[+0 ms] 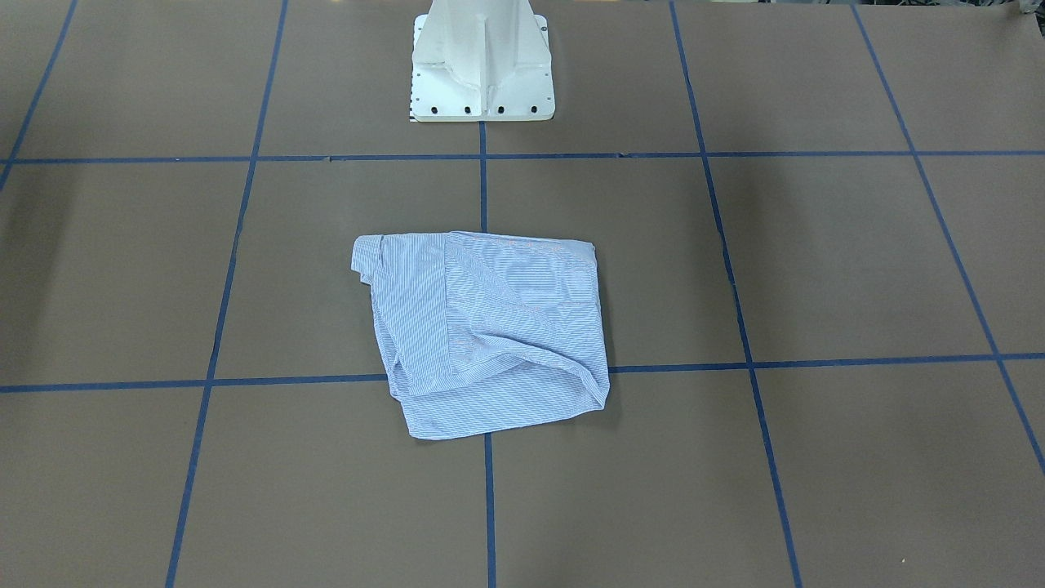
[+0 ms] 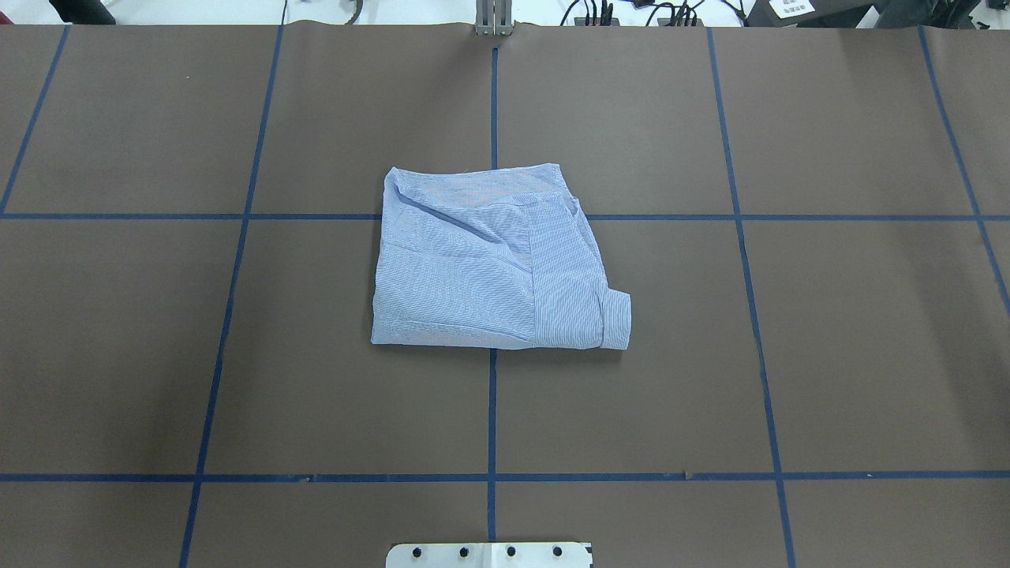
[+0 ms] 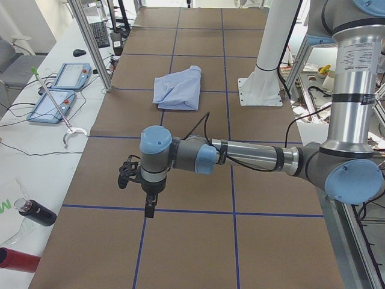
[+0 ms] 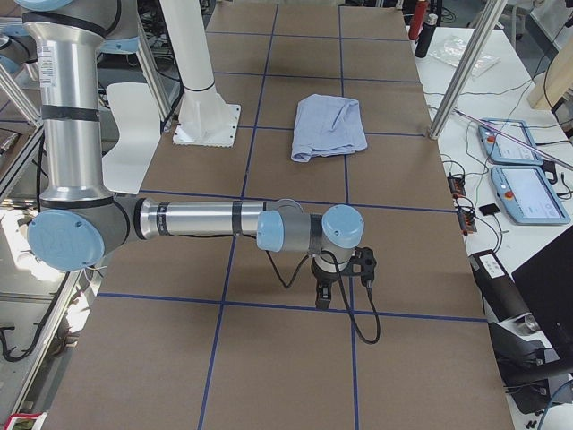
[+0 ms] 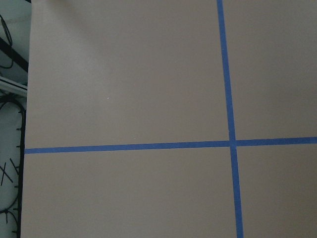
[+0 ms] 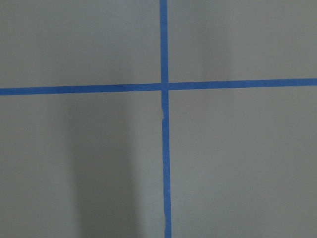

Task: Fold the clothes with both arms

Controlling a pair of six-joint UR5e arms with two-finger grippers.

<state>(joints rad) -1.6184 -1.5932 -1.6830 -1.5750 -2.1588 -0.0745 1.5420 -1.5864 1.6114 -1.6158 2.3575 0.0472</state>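
The light-blue striped shirt (image 2: 489,260) lies folded into a rough rectangle at the centre of the overhead frame, flat on the brown table (image 2: 868,355). It covers a crossing of the blue tape lines (image 2: 492,410). One cuff (image 2: 615,319) juts out at its lower right corner there. In the front-facing view the white pedestal base (image 1: 482,73) stands at the top centre, apart from the shirt.

Both arms are well apart from the garment and show only in the side views. In the left-end view the left arm (image 3: 252,158) stretches low across the middle of the frame, and the left gripper (image 3: 149,208) points down near a tape line at lower left. In the right-end view the right arm (image 4: 197,218) reaches likewise, with the right gripper (image 4: 324,300) pointing down at lower centre. I cannot tell whether either gripper's fingers are apart or together. Each wrist camera sees table and a tape crossing, the left one also black cables past the table edge. Two teach pendants (image 4: 528,193) lie on a side bench at the right edge.
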